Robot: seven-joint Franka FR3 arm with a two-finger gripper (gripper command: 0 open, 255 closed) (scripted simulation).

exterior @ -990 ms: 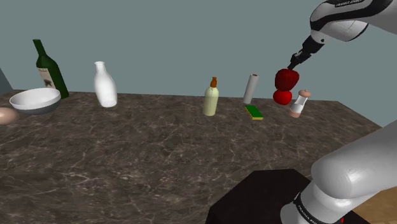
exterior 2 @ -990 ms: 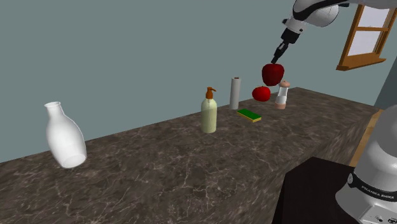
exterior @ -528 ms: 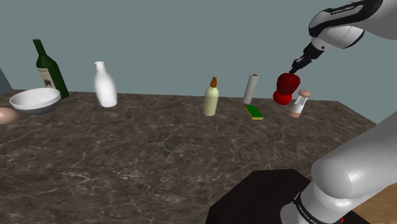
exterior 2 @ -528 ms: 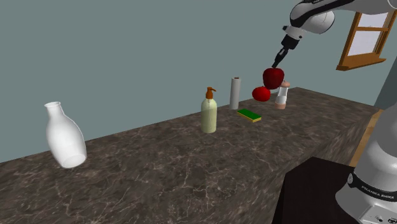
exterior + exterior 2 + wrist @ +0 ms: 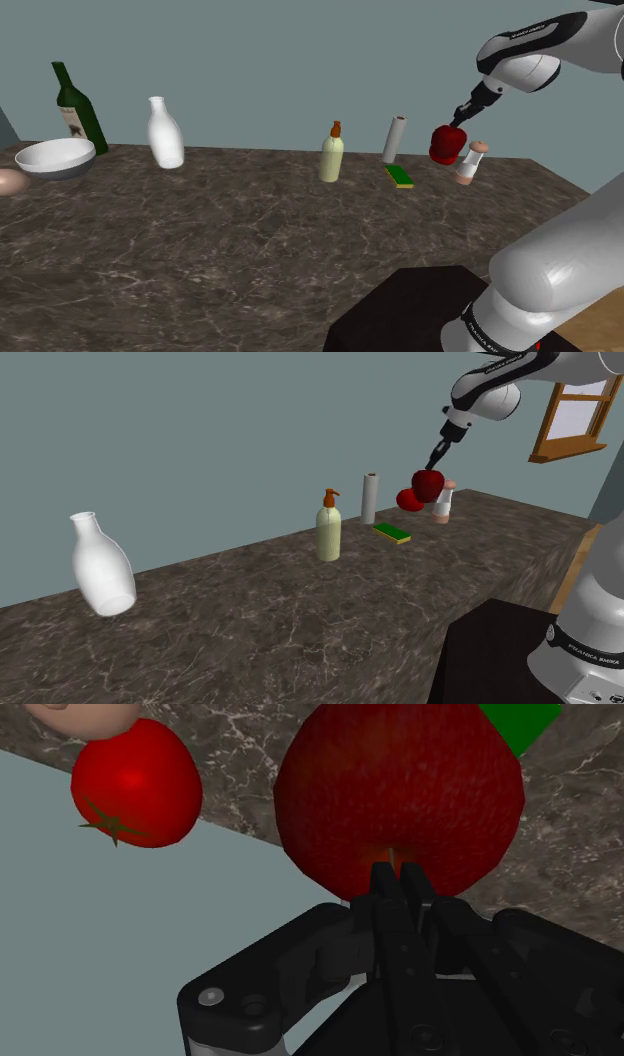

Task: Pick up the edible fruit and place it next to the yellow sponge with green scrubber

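A dark red apple (image 5: 449, 141) (image 5: 430, 484) hangs in the air above the back of the dark marble counter (image 5: 250, 240). My gripper (image 5: 461, 118) (image 5: 436, 460) (image 5: 397, 880) is shut on its stem end, with the fingers meeting at the top of the apple (image 5: 400, 789). Just below and beside the apple, a red tomato (image 5: 407, 499) (image 5: 135, 782) rests on the counter. The yellow sponge with green scrubber (image 5: 401, 177) (image 5: 392, 533) (image 5: 520, 724) lies flat, a short way toward the shoulder view's left of the apple.
A small shaker (image 5: 468, 162) (image 5: 444, 502) stands close beside the apple. A grey cylinder (image 5: 394, 139), a soap bottle (image 5: 332, 152), a white vase (image 5: 165, 133), a green wine bottle (image 5: 78, 105) and a bowl (image 5: 55, 158) line the back. The stand (image 5: 410, 315) sits at the front.
The gripper has lowered with the apple in it, bringing it down nearer to the tomato and the shaker. Nothing on the counter has moved.
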